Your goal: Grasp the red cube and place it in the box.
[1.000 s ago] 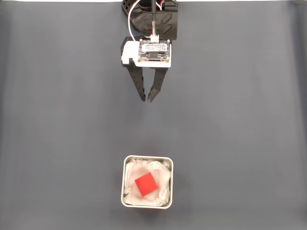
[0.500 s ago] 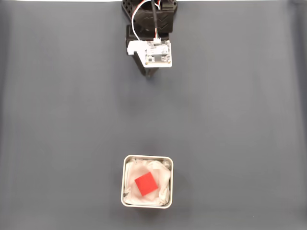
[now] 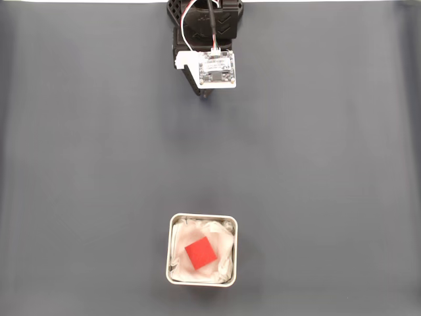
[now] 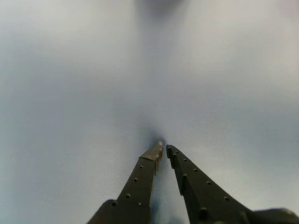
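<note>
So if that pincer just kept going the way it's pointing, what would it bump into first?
Most likely just the grey table surface. In the wrist view the pincer points at bare surface with nothing between, though depth is hard to judge.

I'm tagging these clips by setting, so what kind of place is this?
Probably a tabletop robot test bench: a plain dark grey mat, one small arm with its hand nearly shut, and a red cube in a small metal box.

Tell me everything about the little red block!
The small bright red cube looks solid with plain, smooth faces. It sits turned a bit cornerwise inside the small square grey metal tray, resting on the tray's crumpled white paper lining, near the middle. Nothing is holding it; only the paper touches it.
</note>
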`<action>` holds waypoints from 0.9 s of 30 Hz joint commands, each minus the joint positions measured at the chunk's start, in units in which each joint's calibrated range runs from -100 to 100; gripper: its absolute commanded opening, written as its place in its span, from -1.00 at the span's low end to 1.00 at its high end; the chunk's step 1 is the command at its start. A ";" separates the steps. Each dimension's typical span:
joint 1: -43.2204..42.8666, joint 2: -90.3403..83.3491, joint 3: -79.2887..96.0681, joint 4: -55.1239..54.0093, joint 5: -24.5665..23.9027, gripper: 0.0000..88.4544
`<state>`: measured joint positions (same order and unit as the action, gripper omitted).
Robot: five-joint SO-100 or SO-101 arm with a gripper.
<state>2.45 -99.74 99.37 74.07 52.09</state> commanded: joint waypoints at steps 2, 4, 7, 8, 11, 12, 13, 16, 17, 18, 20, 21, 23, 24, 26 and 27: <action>-0.10 -0.09 0.45 1.02 -0.44 -1.00; -0.32 -0.09 0.45 1.26 -1.17 -1.00; -1.17 -0.17 0.45 1.84 -2.64 -1.00; -1.31 -0.17 0.45 1.84 -2.69 -1.00; -1.45 -0.17 0.45 1.84 -2.93 -1.00; -1.45 -0.17 0.45 1.84 -2.98 -1.00; -1.45 -0.17 0.45 1.84 -2.98 -1.00; -1.31 -0.17 0.45 1.84 -2.93 -1.00; -1.31 -0.17 0.45 1.84 -2.93 -1.00; -1.31 -0.17 0.45 1.84 -2.93 -1.00; -1.31 -0.17 0.45 1.84 -2.93 -1.00; -1.31 -0.17 0.45 1.84 -2.93 -1.00; -1.31 -0.17 0.45 1.84 -2.93 -1.00; -1.31 -0.17 0.45 1.84 -2.93 -1.00; -1.31 -0.17 0.45 1.84 -2.93 -1.00; -1.31 -0.17 0.45 1.84 -2.93 -1.00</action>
<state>1.56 -100.00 99.37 74.07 49.60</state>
